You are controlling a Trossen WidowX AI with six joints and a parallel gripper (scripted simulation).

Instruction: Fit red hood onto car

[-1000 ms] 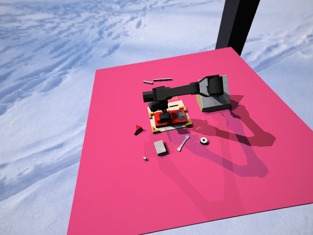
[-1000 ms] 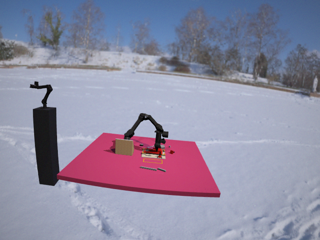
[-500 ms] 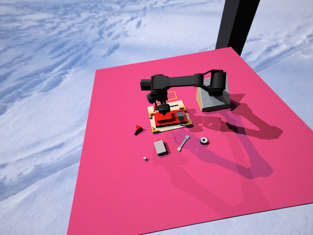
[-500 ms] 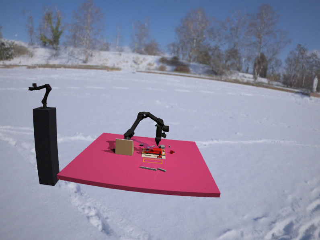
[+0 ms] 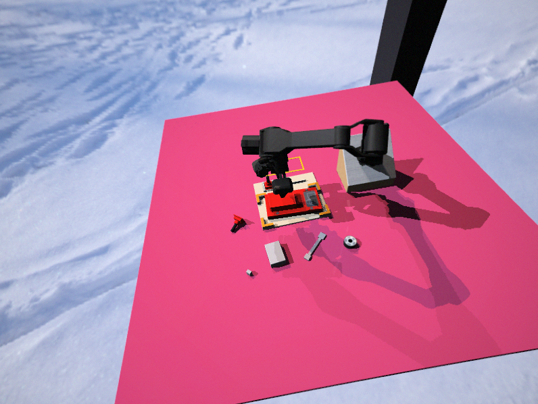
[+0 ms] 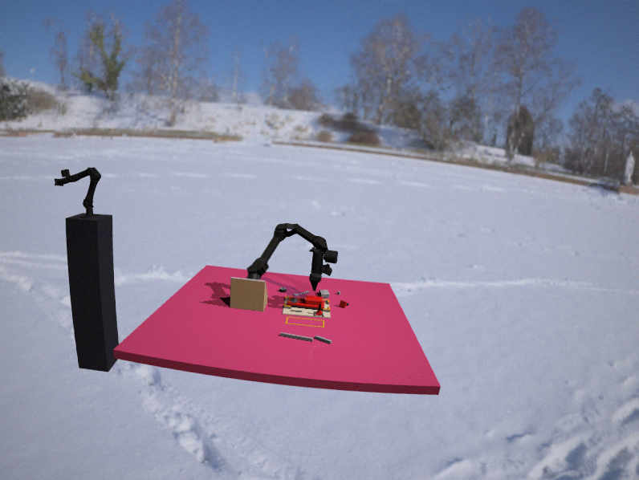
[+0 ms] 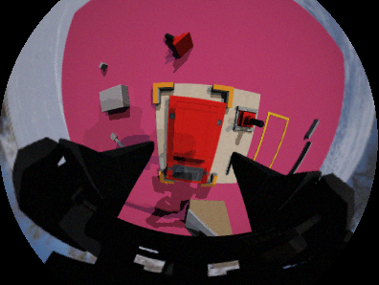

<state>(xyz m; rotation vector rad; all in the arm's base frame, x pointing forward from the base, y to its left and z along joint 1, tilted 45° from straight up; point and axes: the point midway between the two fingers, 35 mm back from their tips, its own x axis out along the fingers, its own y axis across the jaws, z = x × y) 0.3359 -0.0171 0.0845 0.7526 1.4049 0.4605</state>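
Observation:
The red hood (image 5: 283, 202) (image 6: 313, 299) (image 7: 193, 131) sits on the engine area of the red chassis (image 5: 306, 208) (image 6: 295, 303), inside the cream jig (image 5: 308, 175) (image 7: 231, 143) with orange corner brackets. It looks level and lined up with the car. The engine block and pegs are hidden under it, so peg seating cannot be seen. My gripper (image 5: 282, 194) (image 6: 314, 289) (image 7: 193, 150) is open and empty, pointing down above the hood. In the exterior view a gap shows between the fingertips and the hood roof.
A red piece with a black stem (image 5: 267, 184) (image 7: 246, 119) stands on the jig's side. Another red piece (image 5: 237, 219) (image 7: 182, 44), a grey block (image 5: 275, 253) (image 7: 114, 98), a bar (image 5: 315, 246) and a ring (image 5: 350, 246) lie around. A large wedge block (image 6: 248, 294) stands near the arm's base.

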